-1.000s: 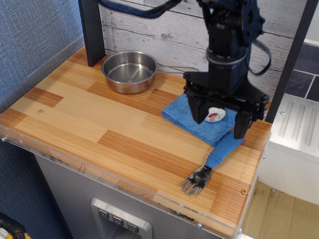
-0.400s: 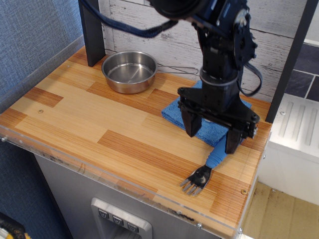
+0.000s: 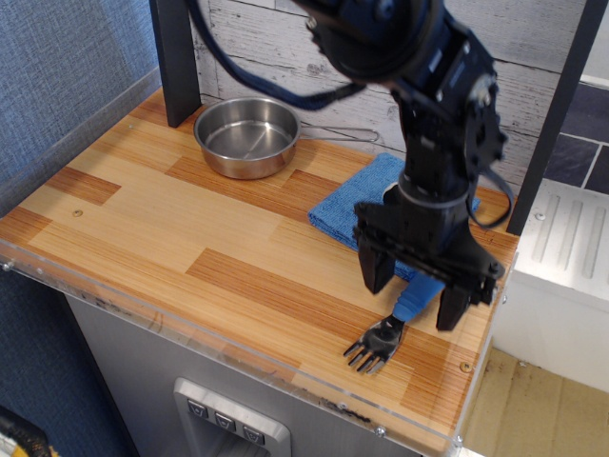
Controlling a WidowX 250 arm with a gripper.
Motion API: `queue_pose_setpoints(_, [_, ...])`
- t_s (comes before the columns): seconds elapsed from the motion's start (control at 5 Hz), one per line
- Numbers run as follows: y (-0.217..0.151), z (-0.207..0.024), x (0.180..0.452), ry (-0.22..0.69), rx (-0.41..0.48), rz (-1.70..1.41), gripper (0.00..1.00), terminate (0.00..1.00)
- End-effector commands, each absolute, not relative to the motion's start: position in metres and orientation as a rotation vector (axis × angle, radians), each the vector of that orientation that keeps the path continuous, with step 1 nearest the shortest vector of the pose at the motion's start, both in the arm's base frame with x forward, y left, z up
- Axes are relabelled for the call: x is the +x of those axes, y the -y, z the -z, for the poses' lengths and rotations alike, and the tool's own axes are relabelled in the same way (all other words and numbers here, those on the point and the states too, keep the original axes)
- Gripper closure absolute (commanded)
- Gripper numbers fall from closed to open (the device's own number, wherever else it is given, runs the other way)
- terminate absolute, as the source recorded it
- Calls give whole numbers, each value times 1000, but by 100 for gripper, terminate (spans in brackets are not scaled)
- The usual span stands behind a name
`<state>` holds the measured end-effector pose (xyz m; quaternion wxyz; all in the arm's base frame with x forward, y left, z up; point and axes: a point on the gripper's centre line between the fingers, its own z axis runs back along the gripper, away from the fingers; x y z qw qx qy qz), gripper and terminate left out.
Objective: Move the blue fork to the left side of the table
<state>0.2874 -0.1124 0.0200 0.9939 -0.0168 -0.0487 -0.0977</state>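
Observation:
The blue fork (image 3: 411,303) lies on the table (image 3: 171,228) near the front right corner, with its grey tines (image 3: 369,350) pointing at the front edge. My black gripper (image 3: 413,289) is open and hangs low over the fork. Its two fingers stand on either side of the blue handle, one to the left (image 3: 373,270) and one to the right (image 3: 451,307). The upper part of the handle is hidden behind the gripper. I cannot tell if the fingers touch the table.
A blue folded cloth (image 3: 366,205) lies just behind the fork, partly under the arm. A steel bowl (image 3: 247,136) with a wire handle stands at the back. A dark post (image 3: 176,62) rises at the back left. The table's clear plastic edge (image 3: 238,354) runs along the front.
The gripper has come forward and down from over the blue cloth to straddle the fork's handle. The fork has not moved. The white object seen on the cloth earlier is now hidden.

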Motion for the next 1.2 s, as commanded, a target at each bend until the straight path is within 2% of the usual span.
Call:
queue_pose_setpoints(0.0, [116, -4, 288, 88, -38, 211, 100, 0])
queue_pose_setpoints(0.4, [113, -8, 286, 109, -37, 192, 100, 0])
queue_pose_setpoints(0.6, [115, -16, 285, 123, -68, 188, 100, 0])
queue_pose_setpoints(1.0, [126, -46, 300, 196, -111, 202, 100, 0])
